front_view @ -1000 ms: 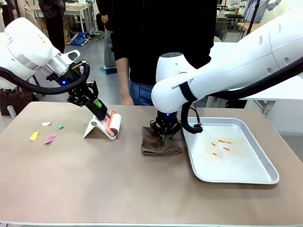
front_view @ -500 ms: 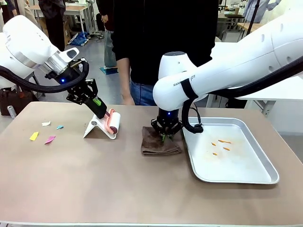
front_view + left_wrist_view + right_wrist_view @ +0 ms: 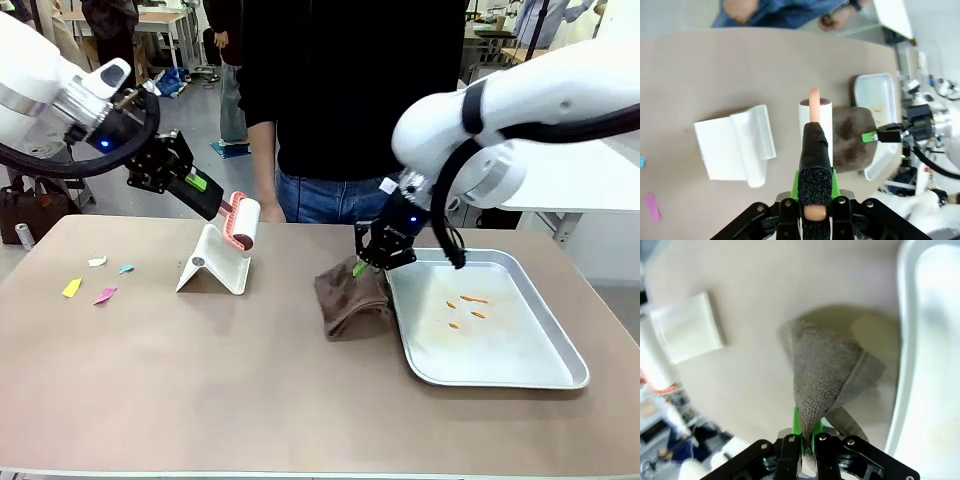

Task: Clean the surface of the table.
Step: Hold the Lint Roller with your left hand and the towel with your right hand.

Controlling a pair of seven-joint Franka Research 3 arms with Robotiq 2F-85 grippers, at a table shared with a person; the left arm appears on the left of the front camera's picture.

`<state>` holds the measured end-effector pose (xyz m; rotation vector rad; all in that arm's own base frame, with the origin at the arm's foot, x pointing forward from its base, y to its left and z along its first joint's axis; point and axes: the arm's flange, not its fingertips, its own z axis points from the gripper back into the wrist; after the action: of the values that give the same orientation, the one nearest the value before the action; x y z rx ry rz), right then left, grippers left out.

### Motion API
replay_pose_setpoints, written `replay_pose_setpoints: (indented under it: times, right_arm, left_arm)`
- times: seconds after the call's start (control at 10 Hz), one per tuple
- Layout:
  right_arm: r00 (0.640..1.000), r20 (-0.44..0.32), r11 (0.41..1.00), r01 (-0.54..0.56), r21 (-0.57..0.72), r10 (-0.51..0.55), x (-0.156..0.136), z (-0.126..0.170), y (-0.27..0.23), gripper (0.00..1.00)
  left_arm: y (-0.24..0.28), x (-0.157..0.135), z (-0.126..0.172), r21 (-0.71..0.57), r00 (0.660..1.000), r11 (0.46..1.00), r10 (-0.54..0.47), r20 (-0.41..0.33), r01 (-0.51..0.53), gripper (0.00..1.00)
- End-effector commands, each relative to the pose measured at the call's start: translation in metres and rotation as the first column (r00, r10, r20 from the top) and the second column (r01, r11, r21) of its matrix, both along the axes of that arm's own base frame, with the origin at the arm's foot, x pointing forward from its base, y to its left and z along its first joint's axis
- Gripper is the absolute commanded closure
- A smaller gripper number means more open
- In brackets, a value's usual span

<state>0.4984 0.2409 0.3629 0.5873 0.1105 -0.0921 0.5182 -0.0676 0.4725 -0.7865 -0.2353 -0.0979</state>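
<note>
Two items gripped: roller (image 3: 243, 220) handle clamped in left jaws, raised above stand (image 3: 213, 268); cloth (image 3: 352, 305) corner pinched in right jaws, remainder hanging beside tray (image 3: 510, 345).

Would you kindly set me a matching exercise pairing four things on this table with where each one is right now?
1. lint roller
2. brown cloth
3. orange bits
4. paper scraps

A. in the metal tray
B. pinched by the right tool
C. held by the left tool
D. loose on the table's left part

Pairs: 1-C, 2-B, 3-A, 4-D.
</note>
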Motion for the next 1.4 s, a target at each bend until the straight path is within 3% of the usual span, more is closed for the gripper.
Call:
replay_pose_setpoints:
  times: [0.0,0.2,0.3,0.4,0.6,0.7,0.9,1.1,1.3]
  right_arm:
    - [0.987,0.015,0.939,-0.154,0.309,0.157,-0.033,0.001,-0.035,1.00]
    - [0.970,0.097,0.833,-0.242,0.497,0.224,-0.061,0.006,-0.060,1.00]
    - [0.971,0.087,0.799,-0.231,0.556,0.221,-0.077,0.006,-0.070,1.00]
    - [0.980,0.068,0.761,-0.189,0.620,0.187,-0.094,0.006,-0.081,1.00]
    - [0.999,0.001,0.666,-0.030,0.746,0.045,-0.124,0.001,-0.105,1.00]
    - [0.994,-0.072,0.594,0.107,0.797,-0.082,-0.136,-0.005,-0.129,1.00]
    - [0.970,-0.107,0.490,0.204,0.848,-0.219,-0.151,-0.016,-0.186,1.00]
    - [0.943,-0.140,0.459,0.273,0.846,-0.302,-0.156,-0.020,-0.248,1.00]
    - [0.927,-0.113,0.532,0.301,0.792,-0.357,-0.159,-0.015,-0.294,1.00]
  left_arm:
    - [0.031,-0.020,-0.002,-0.137,0.998,0.989,-0.064,0.001,0.064,1.00]
    - [0.070,-0.031,-0.002,-0.306,0.990,0.949,-0.110,-0.094,0.076,1.00]
    - [0.091,-0.036,-0.006,-0.351,0.988,0.936,-0.048,-0.149,-0.008,1.00]
    - [0.110,-0.047,-0.011,-0.411,0.986,0.912,-0.073,-0.150,0.005,1.00]
    - [0.141,-0.071,-0.022,-0.480,0.985,0.874,-0.008,-0.173,-0.077,1.00]
    - [0.161,-0.086,-0.030,-0.517,0.985,0.853,-0.018,-0.173,-0.075,1.00]
    - [0.195,-0.114,-0.040,-0.552,0.986,0.834,-0.067,-0.150,-0.028,1.00]
    - [0.237,-0.125,-0.046,-0.581,0.978,0.812,-0.155,-0.140,0.045,1.00]
    - [0.292,-0.120,-0.052,-0.610,0.956,0.769,-0.286,-0.064,0.189,1.00]
